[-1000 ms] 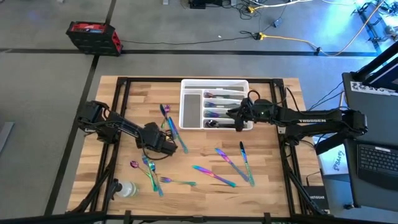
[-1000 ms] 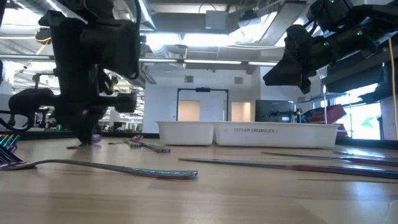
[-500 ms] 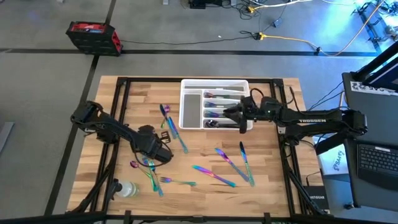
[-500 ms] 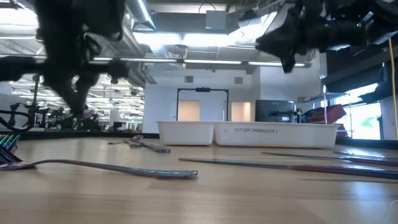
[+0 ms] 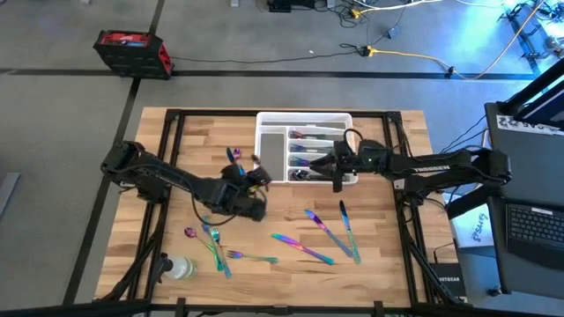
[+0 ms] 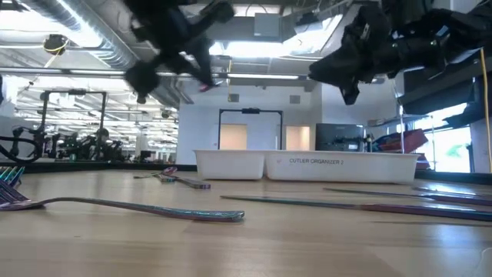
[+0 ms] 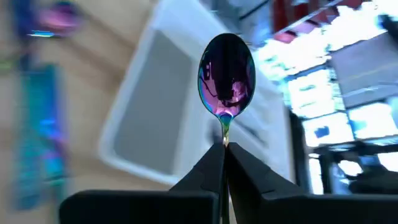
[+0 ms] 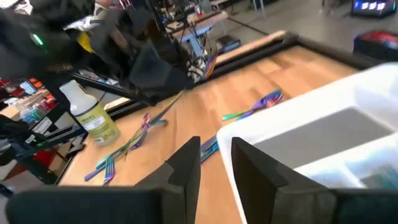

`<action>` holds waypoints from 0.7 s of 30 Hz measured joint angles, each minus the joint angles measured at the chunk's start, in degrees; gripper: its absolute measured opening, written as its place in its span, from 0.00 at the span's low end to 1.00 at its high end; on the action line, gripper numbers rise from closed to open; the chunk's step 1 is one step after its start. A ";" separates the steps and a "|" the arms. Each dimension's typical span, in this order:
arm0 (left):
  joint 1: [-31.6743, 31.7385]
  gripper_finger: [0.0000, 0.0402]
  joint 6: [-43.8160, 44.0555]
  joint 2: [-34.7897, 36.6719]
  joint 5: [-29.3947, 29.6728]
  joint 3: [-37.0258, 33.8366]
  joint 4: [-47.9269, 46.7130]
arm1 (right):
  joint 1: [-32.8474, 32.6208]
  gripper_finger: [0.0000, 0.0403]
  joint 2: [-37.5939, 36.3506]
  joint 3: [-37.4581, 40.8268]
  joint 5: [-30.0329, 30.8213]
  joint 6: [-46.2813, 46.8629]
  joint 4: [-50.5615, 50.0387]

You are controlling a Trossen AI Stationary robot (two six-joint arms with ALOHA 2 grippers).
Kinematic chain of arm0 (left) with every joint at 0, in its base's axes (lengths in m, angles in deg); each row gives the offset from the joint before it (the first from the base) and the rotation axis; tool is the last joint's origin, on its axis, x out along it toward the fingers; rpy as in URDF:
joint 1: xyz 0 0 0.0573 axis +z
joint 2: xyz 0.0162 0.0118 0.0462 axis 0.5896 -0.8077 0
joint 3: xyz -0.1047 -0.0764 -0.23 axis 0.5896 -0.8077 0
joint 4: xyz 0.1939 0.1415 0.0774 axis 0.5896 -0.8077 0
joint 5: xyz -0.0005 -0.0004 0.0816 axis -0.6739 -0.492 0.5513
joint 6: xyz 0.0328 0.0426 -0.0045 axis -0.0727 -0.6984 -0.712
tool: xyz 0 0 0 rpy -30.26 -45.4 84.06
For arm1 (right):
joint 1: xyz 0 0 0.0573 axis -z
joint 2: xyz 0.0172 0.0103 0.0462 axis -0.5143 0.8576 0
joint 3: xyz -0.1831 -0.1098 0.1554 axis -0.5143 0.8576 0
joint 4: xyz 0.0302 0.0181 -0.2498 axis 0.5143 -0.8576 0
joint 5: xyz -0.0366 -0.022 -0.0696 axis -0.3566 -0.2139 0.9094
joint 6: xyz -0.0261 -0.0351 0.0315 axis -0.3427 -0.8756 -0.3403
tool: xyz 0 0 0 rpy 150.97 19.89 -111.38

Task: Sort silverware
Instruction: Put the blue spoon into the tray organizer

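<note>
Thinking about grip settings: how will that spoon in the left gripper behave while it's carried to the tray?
The spoon looks like stiff polished metal, so it probably won't bend. The left gripper is shut on only its thin handle, and the glossy finish looks slippery, so it may pivot or slip. It seems light, slim as it is.

This is a robotics lab or open workshop hall, not a home. The wooden table (image 5: 379, 264) sits in a black metal frame (image 5: 170, 141) on a grey floor (image 5: 264, 35) marked with dark tape lines. Cables (image 5: 414, 55) trail across the floor at the far side, by a red and black case (image 5: 132, 51). A laptop (image 5: 535, 231) sits on a desk to the right. Across the table, the low view shows exposed ceiling ducts (image 6: 84, 31), strip lights (image 6: 254, 50), a doorway (image 6: 250, 131), and more equipment racks (image 6: 77, 123) in a long open room.
</note>
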 joint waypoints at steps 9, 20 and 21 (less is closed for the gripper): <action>9.31 0.00 -28.62 -0.55 -3.53 0.00 23.76 | -4.70 0.18 6.54 -5.56 9.22 7.16 1.23; 16.20 0.00 -43.07 -0.61 -15.32 -0.02 31.26 | -2.10 0.18 14.32 -14.57 11.56 19.29 -0.72; 16.77 0.00 -44.01 -0.61 -16.09 -0.02 31.93 | -1.63 0.18 15.28 -15.17 11.56 20.43 -1.49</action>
